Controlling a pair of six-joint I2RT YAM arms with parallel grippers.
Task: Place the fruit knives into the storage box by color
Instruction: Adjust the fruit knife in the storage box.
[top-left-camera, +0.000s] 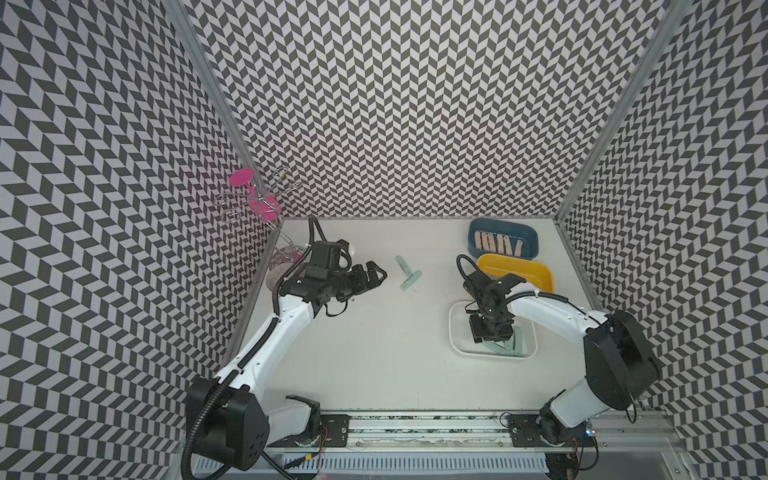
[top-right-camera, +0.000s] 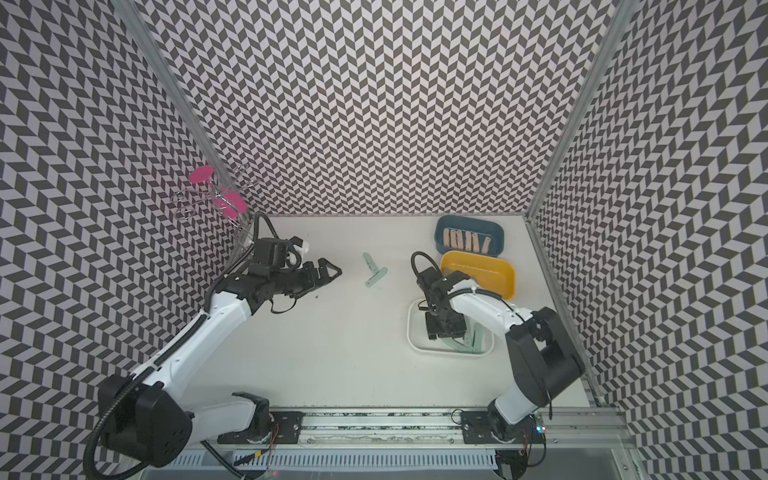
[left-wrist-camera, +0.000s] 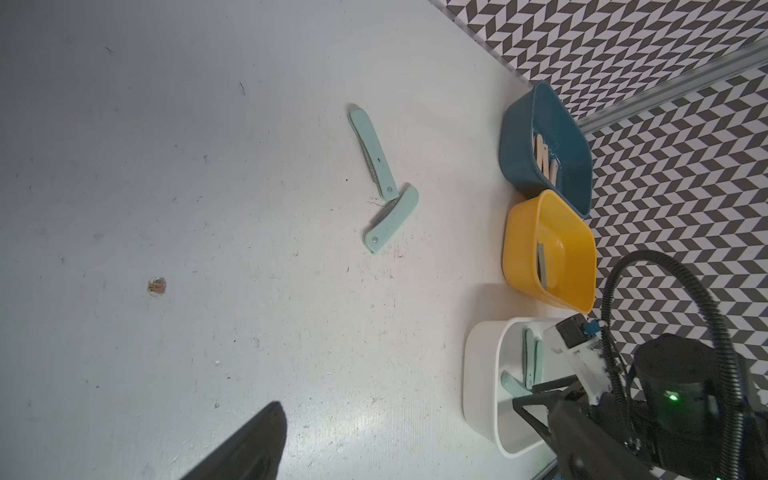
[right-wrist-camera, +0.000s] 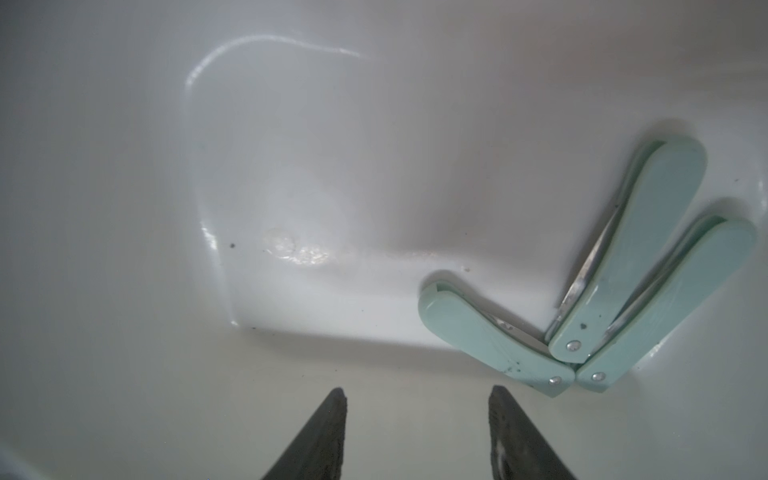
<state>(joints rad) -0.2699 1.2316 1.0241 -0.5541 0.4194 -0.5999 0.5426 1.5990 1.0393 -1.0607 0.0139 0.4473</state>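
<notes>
White worktop (top-left-camera: 374, 353). Right pincer in white box (top-left-camera: 453, 332) near right edge, half-open, empty; left pincer (top-left-camera: 376, 272) wide, empty. Risk: lifting out could snag mint knives (right-wrist-camera: 623, 266).

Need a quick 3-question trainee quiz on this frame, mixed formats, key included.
1. True or false: the right gripper is over the white bin, jaws apart, nothing between them.
2. How many mint knives lie loose on the table?
3. Which container holds the peach knives? A) white bin B) yellow bin C) blue bin

Key: 1 true; 2 two; 3 C.
</notes>
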